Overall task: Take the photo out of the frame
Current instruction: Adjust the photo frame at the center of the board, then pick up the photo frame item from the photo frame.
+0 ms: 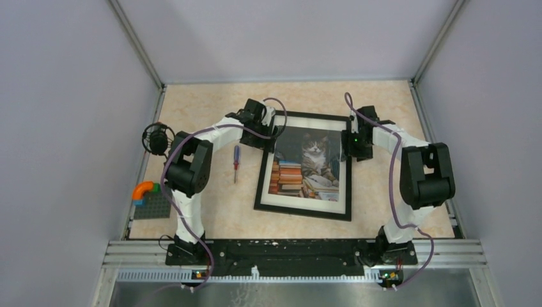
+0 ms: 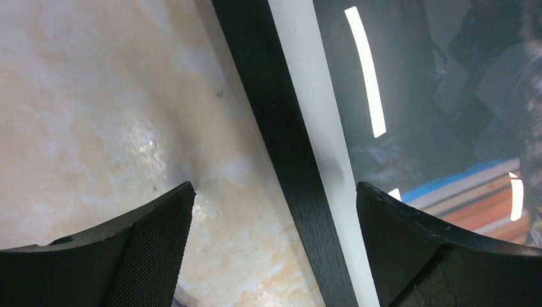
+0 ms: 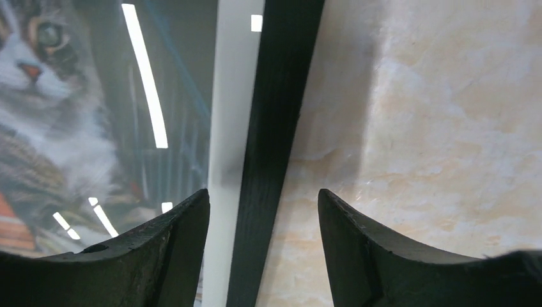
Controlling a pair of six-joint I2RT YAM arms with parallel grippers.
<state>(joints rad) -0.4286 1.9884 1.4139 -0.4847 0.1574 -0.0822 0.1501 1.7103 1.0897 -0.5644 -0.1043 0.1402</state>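
The thin black rectangular frame (image 1: 303, 213) lies flat on the beige marbled surface (image 1: 211, 211), with the cat-and-books paper photo (image 1: 307, 167) inside. The left pincer (image 2: 275, 185) and right pincer (image 3: 263, 192), both spread apart, straddle its side rails.

**Legible markings: none**

No text, label, brand, number or sign can be read in any view. Book spines on the photo (image 2: 473, 192), beyond the left gripper (image 2: 275, 185) jaw over the glass, show only blurred colour bands.
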